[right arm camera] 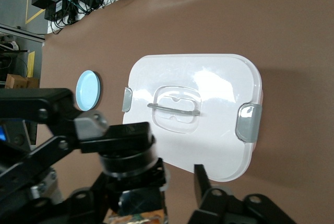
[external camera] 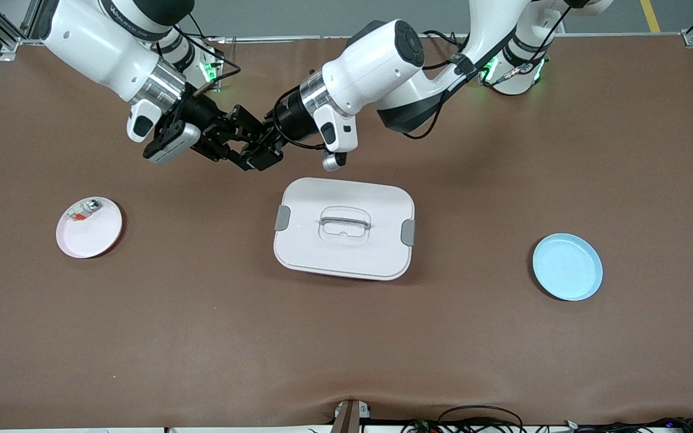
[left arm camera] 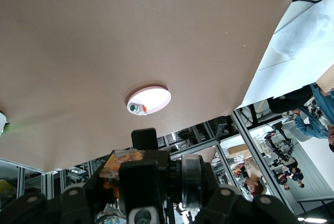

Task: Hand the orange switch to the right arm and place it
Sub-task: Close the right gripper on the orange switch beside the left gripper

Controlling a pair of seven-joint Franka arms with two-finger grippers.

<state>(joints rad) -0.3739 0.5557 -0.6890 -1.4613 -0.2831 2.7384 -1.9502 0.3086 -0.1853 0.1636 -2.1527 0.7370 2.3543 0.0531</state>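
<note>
The orange switch (left arm camera: 156, 182) is a stubby black cylinder with an orange end. My left gripper (left arm camera: 151, 192) is shut on it and holds it up over the bare table, between the robots' bases and the white lidded box. In the right wrist view the switch (right arm camera: 128, 156) sits between the spread fingers of my right gripper (right arm camera: 156, 192), close to one finger, while the other finger (right arm camera: 201, 182) stands apart from it. In the front view the left gripper (external camera: 260, 151) and the right gripper (external camera: 235, 137) meet tip to tip, and the switch is hidden among the fingers.
A white lidded box (external camera: 334, 252) with a clear handle lies mid-table. A pink plate (external camera: 91, 236) holding a small white-and-silver part (external camera: 85, 210) lies toward the right arm's end. A blue plate (external camera: 567, 266) lies toward the left arm's end.
</note>
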